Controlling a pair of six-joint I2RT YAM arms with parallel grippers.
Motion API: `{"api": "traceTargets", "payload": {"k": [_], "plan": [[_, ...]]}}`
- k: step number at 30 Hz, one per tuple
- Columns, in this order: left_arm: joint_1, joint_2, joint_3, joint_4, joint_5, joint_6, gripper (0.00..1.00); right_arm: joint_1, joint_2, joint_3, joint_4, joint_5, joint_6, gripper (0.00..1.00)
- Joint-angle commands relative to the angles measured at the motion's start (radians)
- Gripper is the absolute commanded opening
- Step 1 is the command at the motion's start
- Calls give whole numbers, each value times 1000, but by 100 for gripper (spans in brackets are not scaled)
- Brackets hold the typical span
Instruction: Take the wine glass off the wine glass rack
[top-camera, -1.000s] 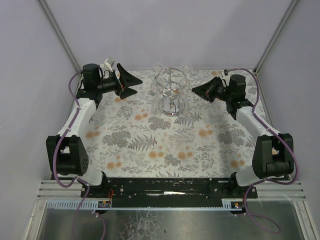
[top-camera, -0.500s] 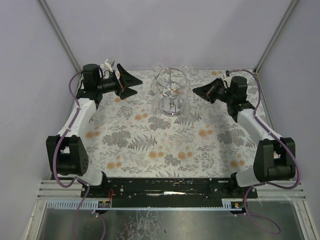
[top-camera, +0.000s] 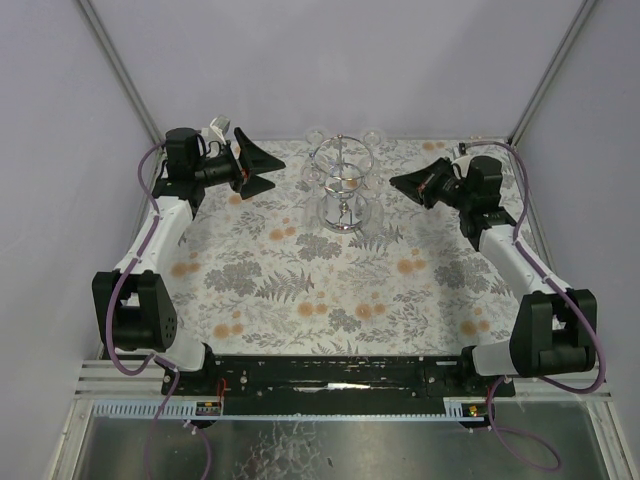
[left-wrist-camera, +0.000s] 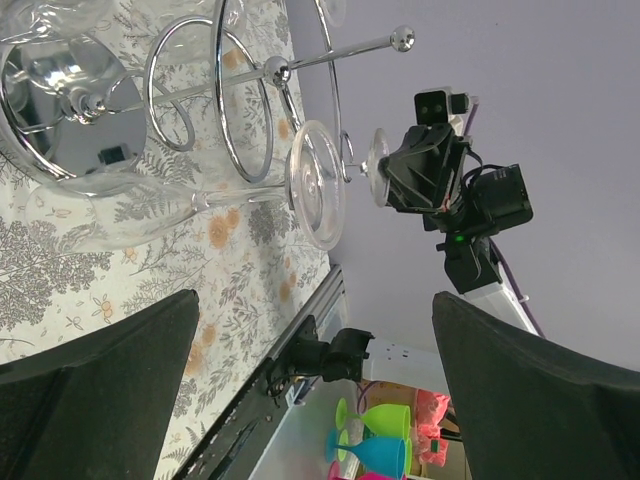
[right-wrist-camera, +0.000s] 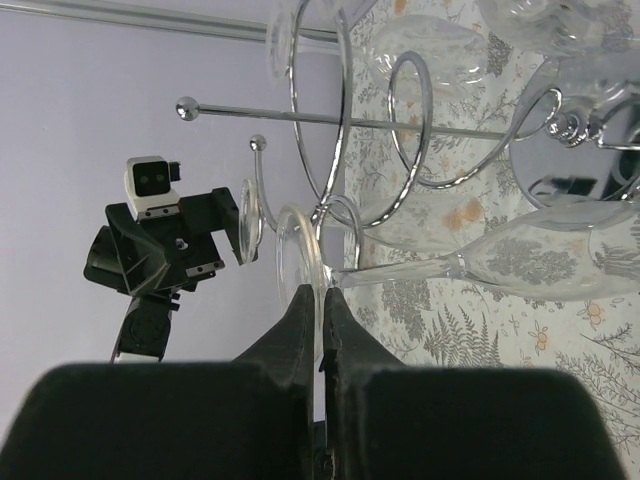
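Note:
The wine glass rack (top-camera: 343, 186) stands at the back middle of the table, a chrome wire stand with looped rings (right-wrist-camera: 340, 120) and a mirrored base (left-wrist-camera: 70, 110). Several clear glasses hang from it. My right gripper (right-wrist-camera: 322, 295) is shut on the thin round foot (right-wrist-camera: 298, 255) of one wine glass (right-wrist-camera: 540, 265), whose stem runs beside a wire ring. Seen from above, that gripper (top-camera: 393, 181) sits just right of the rack. My left gripper (top-camera: 278, 171) hovers left of the rack, and its jaws (left-wrist-camera: 315, 300) stand wide open with nothing between them.
A floral cloth (top-camera: 330, 280) covers the table. Purple walls close in the back and sides. Another glass (left-wrist-camera: 315, 185) hangs on the rack's near ring in the left wrist view. Coloured plastic goblets (left-wrist-camera: 400, 445) stand beyond the table's edge.
My right gripper has closed fully on the glass foot and drawn slightly to the right, away from the rack. The left arm has not moved.

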Motion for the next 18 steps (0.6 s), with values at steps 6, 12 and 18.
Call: {"api": "traceTargets", "payload": {"k": [6, 12, 18], "plan": [[-4, -61, -9, 71, 46, -51, 100, -4, -86, -30, 32, -11, 5, 0], [-48, -123, -31, 14, 65, -31, 99, -4, -180, -39, -67, -15, -26, 0], [-146, -169, -78, -58, 69, 22, 99, -4, -315, -108, -171, -39, -42, 0]]}}
